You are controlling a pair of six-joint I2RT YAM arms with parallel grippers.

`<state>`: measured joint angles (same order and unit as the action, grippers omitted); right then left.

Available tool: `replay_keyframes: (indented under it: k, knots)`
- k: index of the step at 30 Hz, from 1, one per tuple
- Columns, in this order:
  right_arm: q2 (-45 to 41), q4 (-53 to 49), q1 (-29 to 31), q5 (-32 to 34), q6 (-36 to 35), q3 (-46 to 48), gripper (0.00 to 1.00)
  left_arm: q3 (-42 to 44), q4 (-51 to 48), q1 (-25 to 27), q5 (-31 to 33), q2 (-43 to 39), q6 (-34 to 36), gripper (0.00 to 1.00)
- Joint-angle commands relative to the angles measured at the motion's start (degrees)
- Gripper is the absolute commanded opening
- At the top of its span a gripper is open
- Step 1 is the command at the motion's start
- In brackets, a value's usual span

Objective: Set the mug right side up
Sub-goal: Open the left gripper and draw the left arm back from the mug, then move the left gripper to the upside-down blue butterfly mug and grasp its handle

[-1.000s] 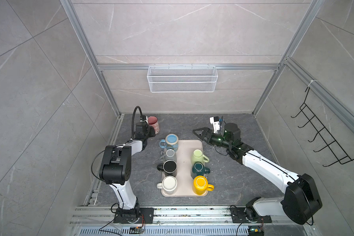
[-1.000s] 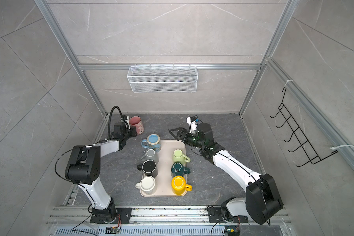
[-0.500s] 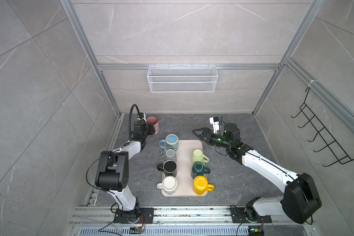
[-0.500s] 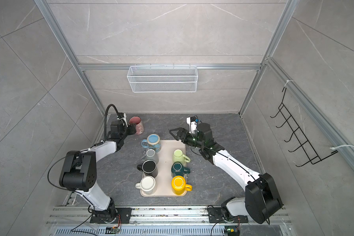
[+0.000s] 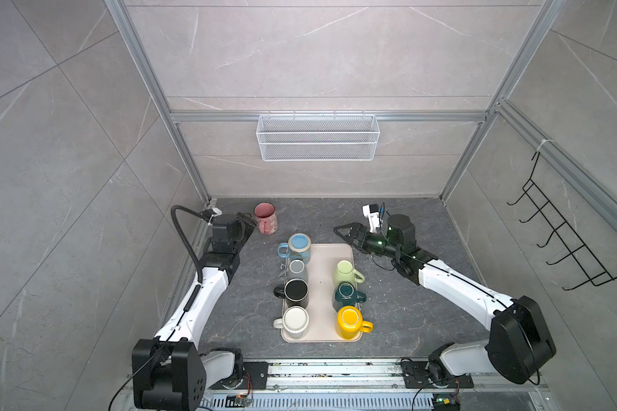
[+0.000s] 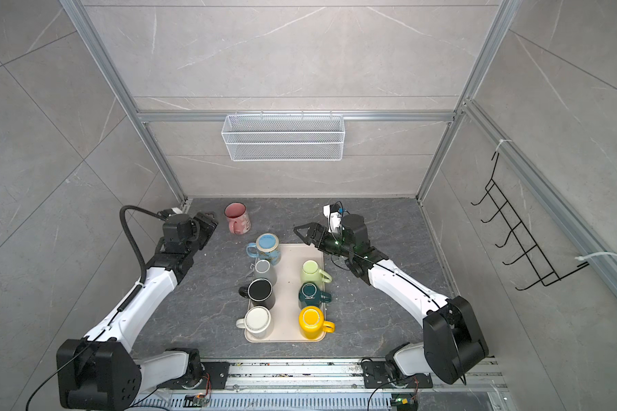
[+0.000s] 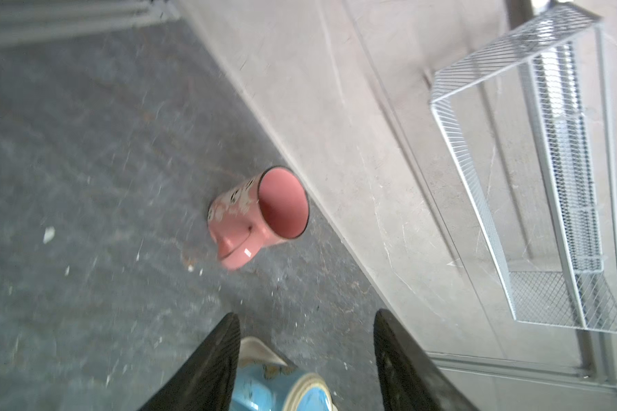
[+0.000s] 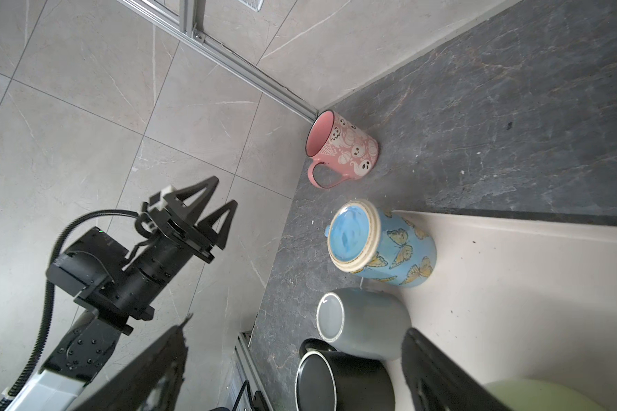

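Note:
The pink mug [image 5: 265, 217] [image 6: 237, 218] stands upright on the dark table near the back left corner, with its mouth up and its handle toward the front. The wrist views show its pink inside [image 7: 282, 206] and its ghost pattern [image 8: 349, 149]. My left gripper [image 5: 244, 221] [image 6: 209, 220] [image 7: 305, 316] is open and empty, a short way left of the mug and clear of it. My right gripper [image 5: 341, 233] [image 6: 300, 230] [image 8: 296, 327] hovers open and empty over the tray's far right corner.
A beige tray [image 5: 323, 284] in the middle carries several mugs in two rows, a blue butterfly mug [image 5: 299, 245] at its far left corner. A wire basket [image 5: 317, 137] hangs on the back wall. A black hook rack [image 5: 563, 242] is on the right wall.
My left gripper has opened, let go of the pink mug and drawn back to the left. The mug stays standing. The right arm has not moved.

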<state>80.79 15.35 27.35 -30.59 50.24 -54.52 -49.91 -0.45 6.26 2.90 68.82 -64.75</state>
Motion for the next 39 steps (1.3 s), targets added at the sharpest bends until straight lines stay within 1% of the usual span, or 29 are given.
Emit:
replay_keyframes:
  k: [1,3,7,10,12,17,25,34,39]
  knots:
    - [-0.45,2.11,-0.16,-1.16,0.61,0.64,0.95,2.71,-3.05,1.71,-3.5,-1.11,-19.44,0.61]
    - [-0.81,2.14,-0.2,-1.17,0.5,0.95,0.95,3.44,-3.28,3.89,-2.76,-1.57,-22.56,0.61]
    - [-1.41,2.05,-0.2,-1.05,0.41,1.31,0.95,4.45,-3.23,8.62,1.32,-1.29,-28.63,0.61]
    - [-1.68,1.95,-0.2,-1.26,0.39,1.41,0.95,4.66,-1.71,10.09,0.55,0.4,-30.72,0.6]
    - [-1.95,1.88,-0.23,-1.4,0.31,1.48,0.95,4.51,-1.21,11.04,0.4,1.66,-33.4,0.6]
    - [-2.31,1.78,-0.35,-1.45,0.13,1.7,0.96,5.0,-0.87,13.51,2.89,4.29,-37.57,0.59]
    - [-1.59,2.42,-0.59,-1.97,0.55,1.79,0.96,3.79,1.48,14.0,4.6,8.71,-38.53,0.54]
    - [-0.77,2.88,-1.13,-2.51,0.83,1.7,0.96,3.42,4.41,13.95,2.49,13.46,-39.84,0.53]
    - [-0.56,3.09,-1.33,-2.82,0.99,1.68,0.96,3.03,5.03,14.0,3.26,15.06,-40.02,0.52]
